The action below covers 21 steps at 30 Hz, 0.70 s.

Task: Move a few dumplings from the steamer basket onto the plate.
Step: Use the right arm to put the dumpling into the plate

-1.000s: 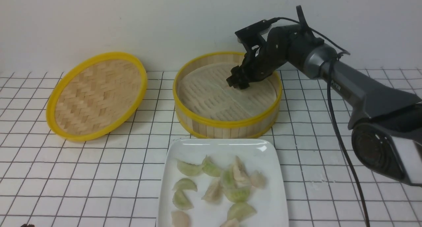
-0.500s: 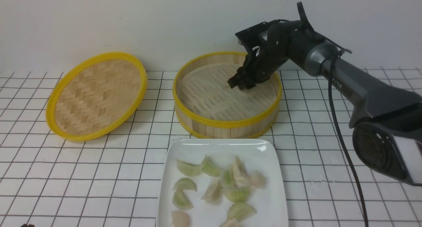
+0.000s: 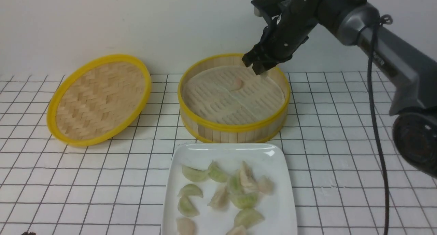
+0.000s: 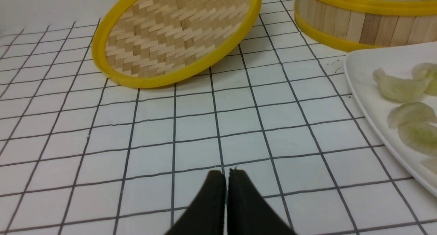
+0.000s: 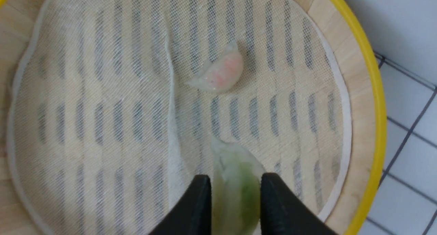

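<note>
The steamer basket (image 3: pixel 234 127) stands behind the white plate (image 3: pixel 225 153). One pinkish dumpling (image 3: pixel 236 83) lies on its liner, also in the right wrist view (image 5: pixel 220 72). My right gripper (image 3: pixel 257 66) hangs above the basket's back rim, shut on a pale green dumpling (image 5: pixel 237 183) held between its fingers. Several green and pinkish dumplings (image 3: pixel 218 190) lie on the plate. My left gripper (image 4: pixel 226 175) is shut and empty, low over the tiled table left of the plate (image 4: pixel 375 101).
The shallow woven lid (image 3: pixel 99 98) with a yellow rim leans on the table at the left, also in the left wrist view (image 4: pixel 177 40). A white wall runs along the back. A black cable (image 3: pixel 375 119) hangs from the right arm.
My right gripper has risen from the basket's liner to above its back rim, lifting a green dumpling. The pinkish dumpling it covered now shows. The left arm has not moved.
</note>
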Motion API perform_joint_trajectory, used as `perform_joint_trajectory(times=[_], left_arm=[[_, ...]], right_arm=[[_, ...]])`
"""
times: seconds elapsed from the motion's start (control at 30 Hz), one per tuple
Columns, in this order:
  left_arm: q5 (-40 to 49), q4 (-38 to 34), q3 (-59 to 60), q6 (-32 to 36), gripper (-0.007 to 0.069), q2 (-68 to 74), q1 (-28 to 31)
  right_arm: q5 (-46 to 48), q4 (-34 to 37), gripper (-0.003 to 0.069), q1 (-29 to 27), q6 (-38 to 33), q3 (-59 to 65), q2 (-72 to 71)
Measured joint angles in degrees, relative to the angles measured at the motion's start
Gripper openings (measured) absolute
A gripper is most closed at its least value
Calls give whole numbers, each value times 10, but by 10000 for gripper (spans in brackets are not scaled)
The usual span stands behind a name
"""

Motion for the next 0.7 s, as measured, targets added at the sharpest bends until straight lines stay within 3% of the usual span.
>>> perform_joint_trajectory(times=[0.23,0.47,0.7], left_arm=[[0,0,0,0,-6,0,0],[0,0,0,0,-6,0,0],[0,0,0,0,-6,0,0]], right_arm=[[-1,64,167,36,-9,279,-188],[-2,53,168,81,-8,381,-164],[-8,47,330,83,-2,375,-148]])
